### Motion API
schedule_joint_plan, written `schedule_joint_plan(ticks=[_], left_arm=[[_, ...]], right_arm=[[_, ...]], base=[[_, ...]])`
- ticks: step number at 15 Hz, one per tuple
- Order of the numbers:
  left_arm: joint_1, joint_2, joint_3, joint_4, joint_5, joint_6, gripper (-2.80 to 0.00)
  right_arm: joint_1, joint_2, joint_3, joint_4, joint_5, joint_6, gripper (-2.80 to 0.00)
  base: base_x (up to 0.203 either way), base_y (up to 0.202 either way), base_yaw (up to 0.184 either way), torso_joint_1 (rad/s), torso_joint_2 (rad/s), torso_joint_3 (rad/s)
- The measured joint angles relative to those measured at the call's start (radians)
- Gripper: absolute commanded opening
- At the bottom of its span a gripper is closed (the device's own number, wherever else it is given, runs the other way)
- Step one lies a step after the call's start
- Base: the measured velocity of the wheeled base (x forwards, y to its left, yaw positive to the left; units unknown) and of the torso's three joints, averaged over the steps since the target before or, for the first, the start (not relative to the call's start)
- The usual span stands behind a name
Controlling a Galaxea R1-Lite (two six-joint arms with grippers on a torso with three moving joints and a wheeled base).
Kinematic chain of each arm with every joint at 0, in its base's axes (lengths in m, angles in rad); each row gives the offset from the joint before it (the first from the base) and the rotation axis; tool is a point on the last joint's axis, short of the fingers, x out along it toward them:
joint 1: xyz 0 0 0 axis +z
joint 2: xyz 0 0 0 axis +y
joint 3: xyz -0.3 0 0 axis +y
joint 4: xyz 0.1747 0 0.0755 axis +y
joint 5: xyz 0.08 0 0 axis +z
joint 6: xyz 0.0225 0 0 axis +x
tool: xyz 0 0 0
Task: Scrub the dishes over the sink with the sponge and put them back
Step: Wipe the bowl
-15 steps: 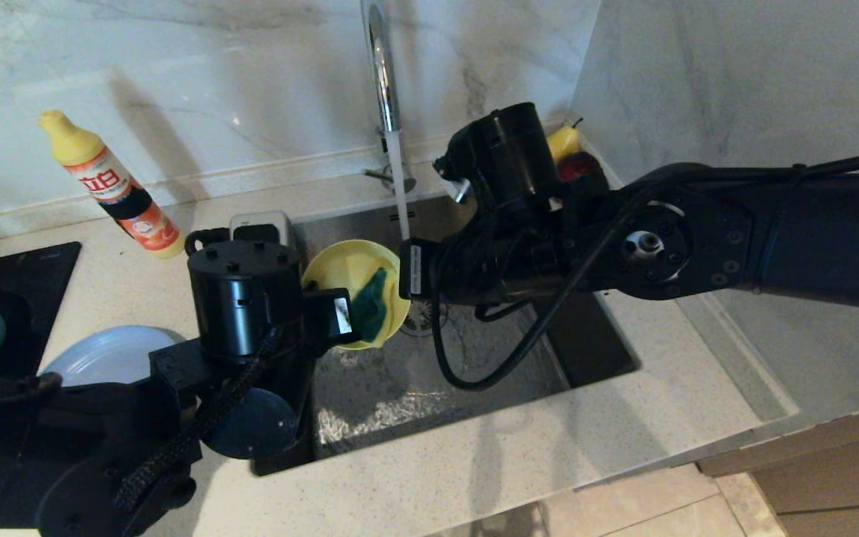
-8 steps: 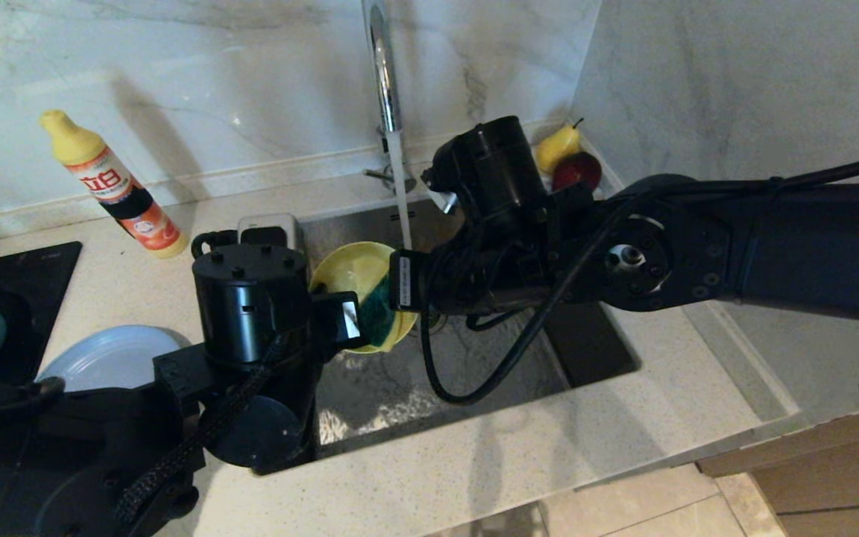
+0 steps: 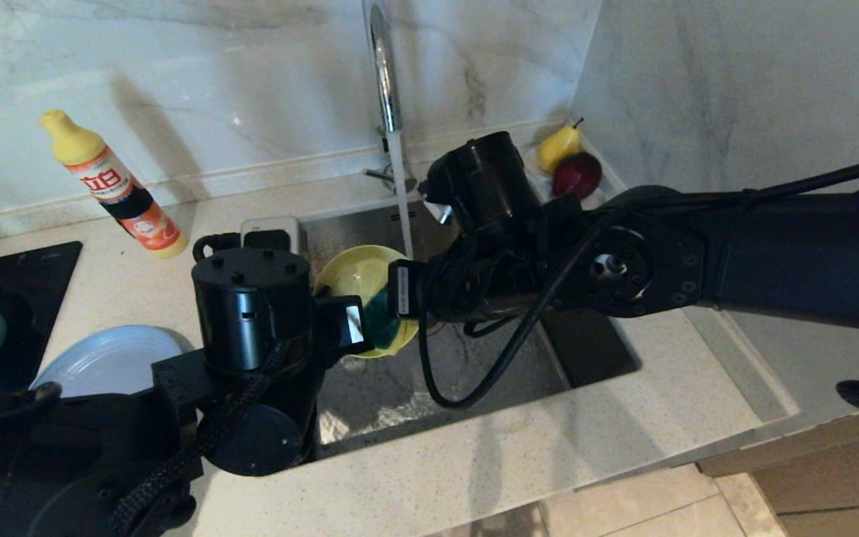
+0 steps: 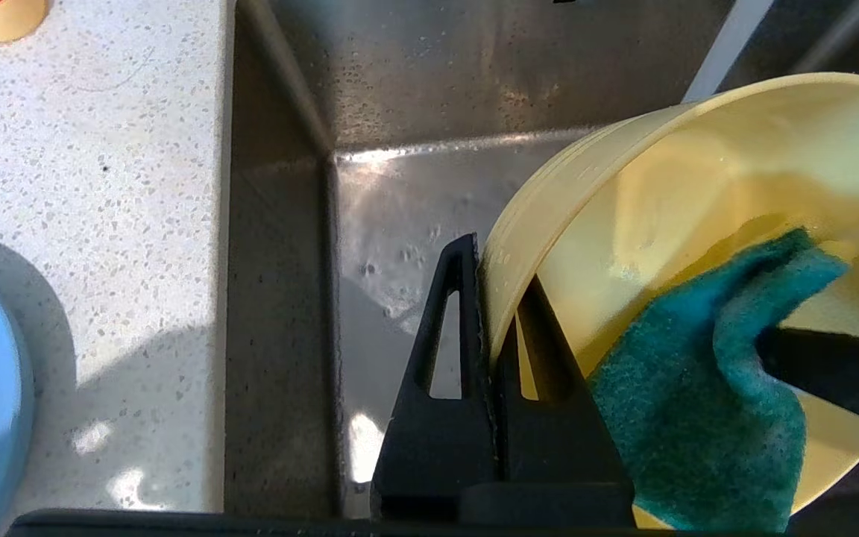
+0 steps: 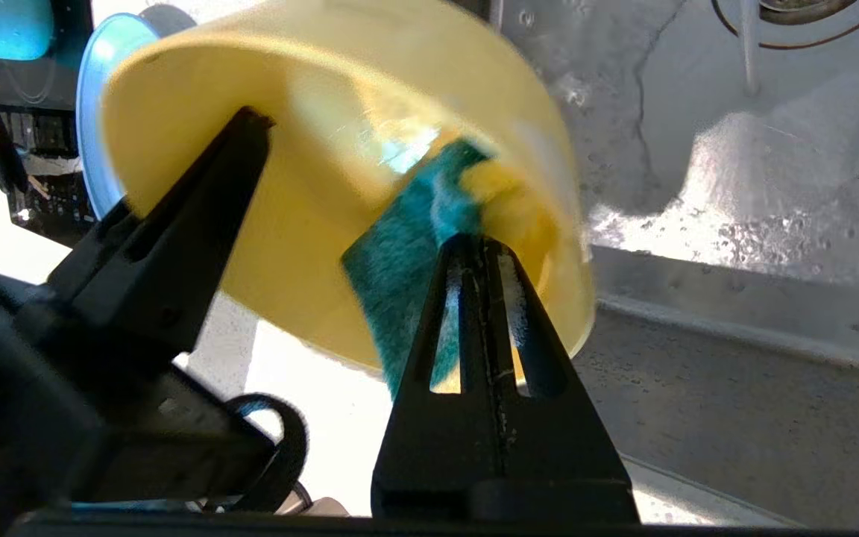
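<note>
Here the left gripper [image 4: 485, 298] is clamped on the yellow bowl's [image 3: 359, 280] rim, holding it tilted above the sink [image 3: 593, 350], near its left edge. The right gripper [image 5: 483, 250], pinching the sponge [image 5: 407, 261], presses it inside that bowl.

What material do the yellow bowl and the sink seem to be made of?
Yellow bowl: probably plastic with a smooth, slightly glossy finish; it looks thin-walled, and light glows through the wall. Sink: likely stainless steel, brushed; grey metal that reflects light where it is wet.
</note>
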Motion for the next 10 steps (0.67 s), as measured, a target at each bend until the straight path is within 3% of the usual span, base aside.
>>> schedule_joint_plan(ticks=[6,7,10], left_arm=[[-0.001,-0.016,-0.007,0.005,-0.005,0.001,-2.80],[-0.001,-0.020,-0.007,0.005,-0.006,0.002,-2.80],[-0.001,-0.032,-0.005,0.011,-0.008,0.002,-2.80]], right_arm=[[0.002,0.001,-0.002,0.014,0.018,-0.001,-2.80],[0.003,0.002,-0.001,0.014,0.018,-0.002,0.00],[0.004,0.005,0.000,0.011,0.020,-0.004,0.00]], base=[[0.000,0.000,0.000,0.000,0.00,0.000],[0.000,0.000,0.000,0.000,0.00,0.000],[0.000,0.000,0.000,0.000,0.00,0.000]])
